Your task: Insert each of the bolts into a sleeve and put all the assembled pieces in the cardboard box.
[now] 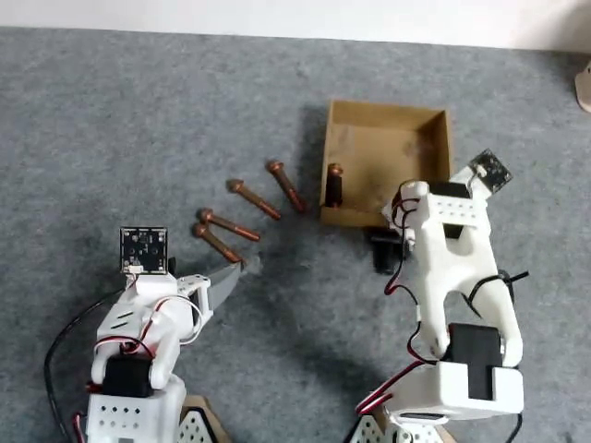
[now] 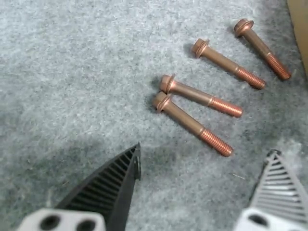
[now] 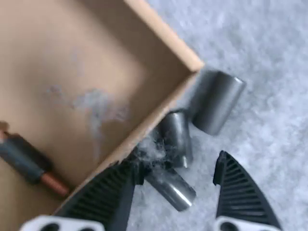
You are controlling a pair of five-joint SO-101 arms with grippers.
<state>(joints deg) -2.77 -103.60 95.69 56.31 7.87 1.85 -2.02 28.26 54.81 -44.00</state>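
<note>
Four copper bolts lie side by side on the grey carpet, the nearest bolt (image 2: 192, 124) (image 1: 217, 242) just ahead of my left gripper (image 2: 206, 150) (image 1: 238, 270), which is open and holds nothing. The cardboard box (image 1: 383, 109) (image 3: 169, 37) holds one assembled piece (image 1: 333, 185) (image 3: 24, 161), a bolt in a dark sleeve. Three grey sleeves lie outside the box by its near wall: one (image 3: 219, 101) apart, two (image 3: 177, 137) (image 3: 171, 187) against the wall. Over those two my right gripper (image 3: 179, 163) hangs open.
Grey carpet (image 1: 138, 120) covers the whole table. The right arm's white body (image 1: 452, 277) stands just in front of the box. A pale object (image 1: 584, 88) shows at the far right edge.
</note>
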